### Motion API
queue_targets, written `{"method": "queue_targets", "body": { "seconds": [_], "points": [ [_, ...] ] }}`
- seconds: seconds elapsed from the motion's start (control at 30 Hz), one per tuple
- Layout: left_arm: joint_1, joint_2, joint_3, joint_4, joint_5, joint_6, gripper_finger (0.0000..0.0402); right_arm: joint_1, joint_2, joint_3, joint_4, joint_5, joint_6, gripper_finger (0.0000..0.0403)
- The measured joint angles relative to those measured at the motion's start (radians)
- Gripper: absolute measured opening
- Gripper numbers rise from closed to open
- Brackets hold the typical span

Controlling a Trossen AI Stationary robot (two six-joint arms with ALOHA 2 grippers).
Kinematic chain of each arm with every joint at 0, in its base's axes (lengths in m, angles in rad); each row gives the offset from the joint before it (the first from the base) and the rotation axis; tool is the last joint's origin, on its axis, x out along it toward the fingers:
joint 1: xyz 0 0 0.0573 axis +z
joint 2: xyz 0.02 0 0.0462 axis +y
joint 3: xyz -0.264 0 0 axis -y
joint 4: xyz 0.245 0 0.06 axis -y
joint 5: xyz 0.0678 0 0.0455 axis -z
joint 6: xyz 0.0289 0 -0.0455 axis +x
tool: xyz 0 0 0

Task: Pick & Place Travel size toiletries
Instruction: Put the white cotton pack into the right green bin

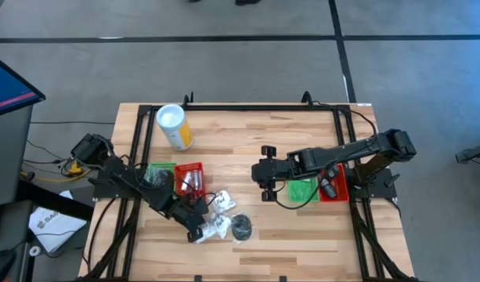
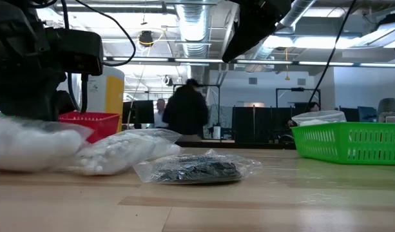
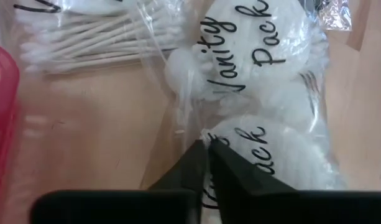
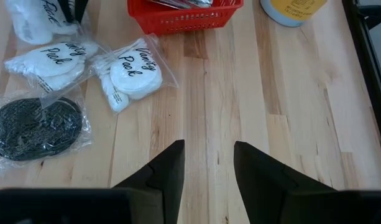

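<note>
- Toiletry packs, clear crinkly plastic sachets holding white cotton pads printed "Vanity Pack" (image 3: 252, 81), lie in a loose cluster on the pale wooden table (image 1: 302, 243) just beside the small red mesh tray (image 1: 189, 177).
- My left gripper (image 3: 207, 149) is down on that cluster, fingers pinched together on a fold of one sachet's film; I judge it a grasp on the plastic rather than the pads, though the film's edge is hard to trace from the wrist view.
- Next to it sit a sachet of white cotton swabs (image 3: 97, 40) and a sachet with a flat black disc (image 4: 35, 127), both apart from my fingers.
- These will handle light, soft and slippery: the film crumples and can slide out of a pinch, so a gathered seam or corner is the better place to hold than the slick flat face.
- My right gripper (image 4: 207, 163) waits over bare wood near the green mesh tray (image 1: 302, 190), fingers parted, holding nothing.
- A yellow cylinder with a white top (image 1: 174, 127) stands well apart.
</note>
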Motion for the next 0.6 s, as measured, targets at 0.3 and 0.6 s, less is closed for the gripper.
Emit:
{"method": "queue_targets", "body": {
  "seconds": [0.3, 0.6],
  "points": [
    [-0.001, -0.056, -0.001, -0.001, -0.014, 0.027, 0.0001, 0.0, 0.0, 0.0, 0.007, 0.0, 0.0, 0.0129],
    [-0.001, -0.133, -0.002, -0.06, -0.029, 0.028, 0.0, 0.0, 0.0, 0.0, 0.009, 0.0, 0.0, 0.0129]
  ]
}}
